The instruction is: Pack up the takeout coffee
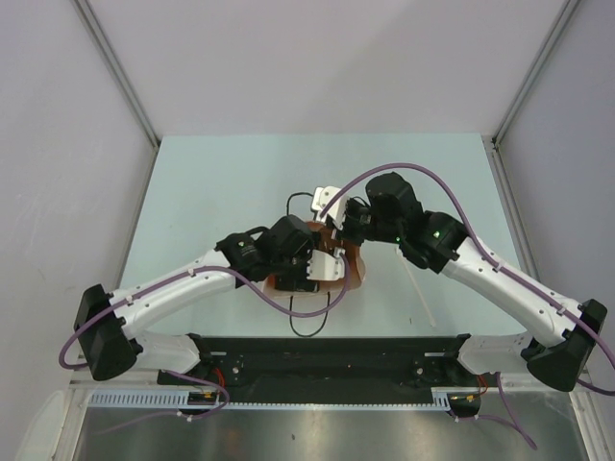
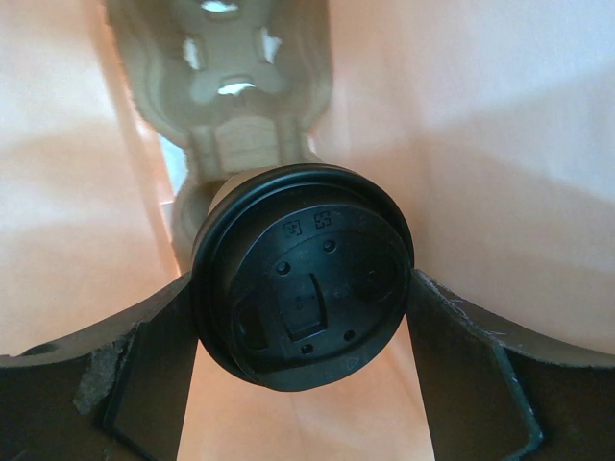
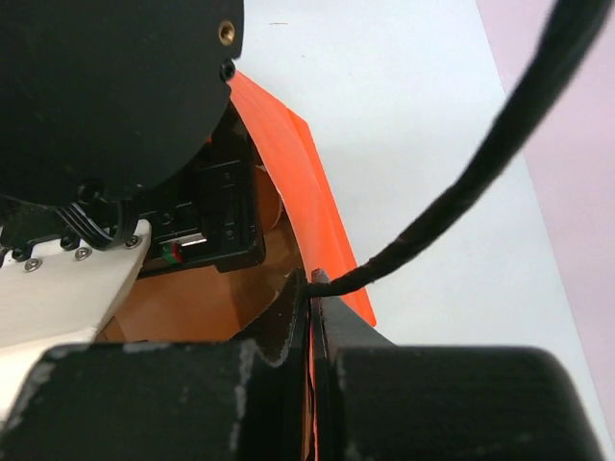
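The takeout coffee, a tan cup [image 2: 204,200] with a round black lid [image 2: 303,279], is inside the orange paper bag [image 2: 500,144]. My left gripper [image 2: 298,288] reaches into the bag and is shut on the cup, one finger [image 2: 144,384] pressing each side of the lid. My right gripper [image 3: 315,288] is shut on the bag's orange wall [image 3: 307,182] beside a black cord handle [image 3: 461,192]. In the top view the bag [image 1: 354,271] lies mid-table, with the left gripper [image 1: 322,264] and the right gripper [image 1: 338,229] over it. The cup is hidden there.
A tan moulded pulp holder [image 2: 231,96] sits deep in the bag beyond the cup. A black cord handle loop [image 1: 309,325] trails toward the near edge. A thin white stick [image 1: 420,290] lies on the table to the right of the bag.
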{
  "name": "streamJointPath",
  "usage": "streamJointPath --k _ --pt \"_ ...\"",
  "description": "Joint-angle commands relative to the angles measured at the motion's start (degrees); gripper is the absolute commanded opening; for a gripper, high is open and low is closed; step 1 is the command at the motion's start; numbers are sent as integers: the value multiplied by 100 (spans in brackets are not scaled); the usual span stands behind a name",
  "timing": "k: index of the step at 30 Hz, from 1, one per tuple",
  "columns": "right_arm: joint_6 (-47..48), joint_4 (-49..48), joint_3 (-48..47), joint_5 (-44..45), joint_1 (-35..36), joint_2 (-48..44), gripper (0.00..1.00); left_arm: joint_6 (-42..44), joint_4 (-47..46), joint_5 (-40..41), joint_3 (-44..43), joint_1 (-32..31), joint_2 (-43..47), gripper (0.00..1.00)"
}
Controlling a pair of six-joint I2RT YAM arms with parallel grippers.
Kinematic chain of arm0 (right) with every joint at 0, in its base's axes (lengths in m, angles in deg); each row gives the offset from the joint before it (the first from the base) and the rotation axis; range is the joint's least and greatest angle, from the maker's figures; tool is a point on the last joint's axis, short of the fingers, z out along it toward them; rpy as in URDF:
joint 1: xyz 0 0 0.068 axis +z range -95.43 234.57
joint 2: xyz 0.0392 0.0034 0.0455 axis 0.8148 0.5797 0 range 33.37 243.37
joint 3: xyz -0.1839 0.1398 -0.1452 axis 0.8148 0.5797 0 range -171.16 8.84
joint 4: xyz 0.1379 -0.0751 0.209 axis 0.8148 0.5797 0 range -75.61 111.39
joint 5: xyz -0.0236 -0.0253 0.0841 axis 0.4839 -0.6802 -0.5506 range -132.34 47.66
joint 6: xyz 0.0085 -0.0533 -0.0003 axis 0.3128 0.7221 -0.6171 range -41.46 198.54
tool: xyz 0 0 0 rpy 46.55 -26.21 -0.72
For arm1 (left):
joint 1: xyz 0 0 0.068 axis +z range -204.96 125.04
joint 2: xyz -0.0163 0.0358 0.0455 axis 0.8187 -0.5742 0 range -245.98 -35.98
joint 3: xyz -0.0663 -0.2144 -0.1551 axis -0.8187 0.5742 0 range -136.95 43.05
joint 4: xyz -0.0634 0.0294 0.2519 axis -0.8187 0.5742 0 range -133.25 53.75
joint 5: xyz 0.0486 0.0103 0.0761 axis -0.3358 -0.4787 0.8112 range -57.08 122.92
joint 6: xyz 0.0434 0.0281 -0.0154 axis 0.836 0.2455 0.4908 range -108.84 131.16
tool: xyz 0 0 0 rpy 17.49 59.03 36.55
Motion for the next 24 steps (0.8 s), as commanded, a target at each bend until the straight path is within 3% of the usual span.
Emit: streamJointPath --k 1,12,24 --pt "52 -201 -175 -1 56 -253 0 6 -113 32 93 117 -66 28" --pt "-202 -122 -122 -721 -383 -165 0 216 -333 -689 58 469 -119 27" --pt "-299 -78 -122 -1381 -700 -34 0 330 -606 -900 164 829 -391 23"
